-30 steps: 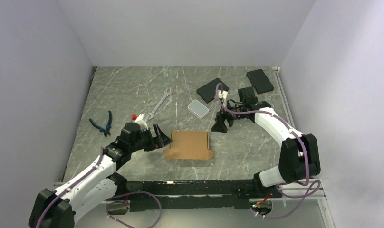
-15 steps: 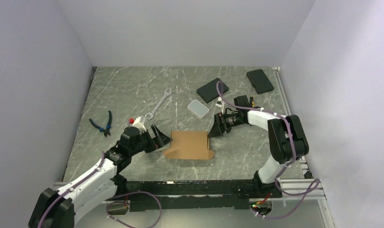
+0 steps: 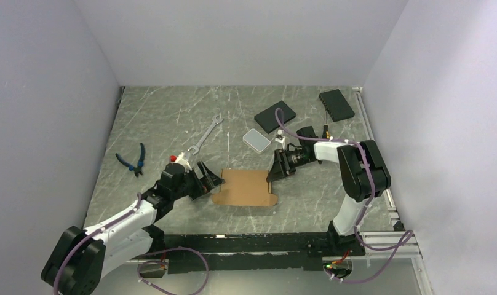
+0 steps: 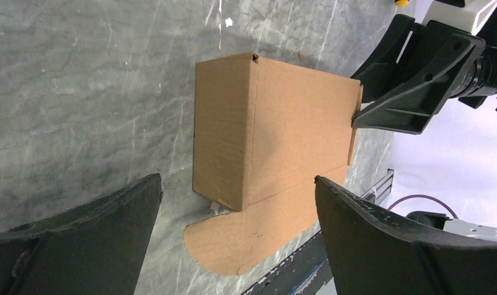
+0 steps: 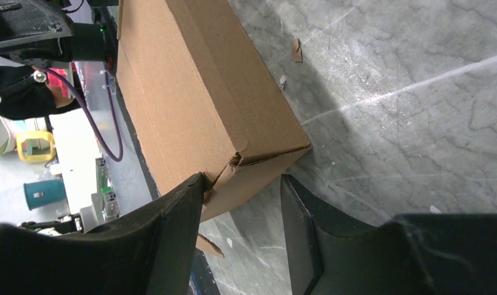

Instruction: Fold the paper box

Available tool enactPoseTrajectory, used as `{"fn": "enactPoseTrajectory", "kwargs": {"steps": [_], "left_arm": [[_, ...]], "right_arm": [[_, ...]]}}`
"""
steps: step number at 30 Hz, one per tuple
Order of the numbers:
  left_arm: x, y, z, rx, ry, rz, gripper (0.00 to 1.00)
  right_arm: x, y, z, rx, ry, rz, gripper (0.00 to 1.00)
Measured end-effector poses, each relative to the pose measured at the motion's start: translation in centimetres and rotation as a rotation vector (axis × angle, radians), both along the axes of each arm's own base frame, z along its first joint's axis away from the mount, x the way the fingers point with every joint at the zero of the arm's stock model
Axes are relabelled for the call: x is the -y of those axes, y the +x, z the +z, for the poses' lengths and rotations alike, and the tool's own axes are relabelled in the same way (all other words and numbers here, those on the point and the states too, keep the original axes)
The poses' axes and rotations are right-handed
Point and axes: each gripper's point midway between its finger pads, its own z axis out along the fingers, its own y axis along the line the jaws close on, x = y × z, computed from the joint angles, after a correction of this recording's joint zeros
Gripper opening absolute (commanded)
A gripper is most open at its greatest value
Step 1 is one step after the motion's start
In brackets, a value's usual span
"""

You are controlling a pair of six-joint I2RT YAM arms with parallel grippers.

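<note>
The top view looks down on the whole tabletop (image 3: 166,117). Both wrist views sit low and close, facing the paper box (image 3: 245,187) from opposite sides.

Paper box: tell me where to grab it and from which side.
Probably take the paper box by its right-end corner, coming from the right with the right gripper: its top is too wide to span, and that corner sits between the open fingers.

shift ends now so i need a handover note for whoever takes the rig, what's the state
Left tool: open, facing the box's left end, gripping nothing.
Right tool: open, astride the box's far right corner.
Box: on the table between both tools.
Done: body already folded into a carton.
Left: a rounded flap lies flat along the whole near edge and likely needs tucking.
</note>
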Motion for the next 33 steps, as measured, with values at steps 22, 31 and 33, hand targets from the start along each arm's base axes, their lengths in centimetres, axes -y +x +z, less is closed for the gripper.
{"fn": "enactPoseTrajectory", "kwargs": {"steps": [22, 31, 33], "left_arm": [[1.8, -0.7, -0.4, -0.056, -0.119, -0.055, 1.00], [2.6, -1.2, -0.1, -0.090, -0.216, -0.059, 0.98], [2.8, -1.3, -0.1, -0.102, -0.233, -0.053, 0.92]], "right_arm": [[0.1, 0.2, 0.6, -0.095, 0.060, -0.015, 0.27], [0.3, 0.2, 0.6, -0.130, 0.077, -0.024, 0.26], [0.4, 0.2, 0.6, -0.131, 0.077, -0.025, 0.26]]}}
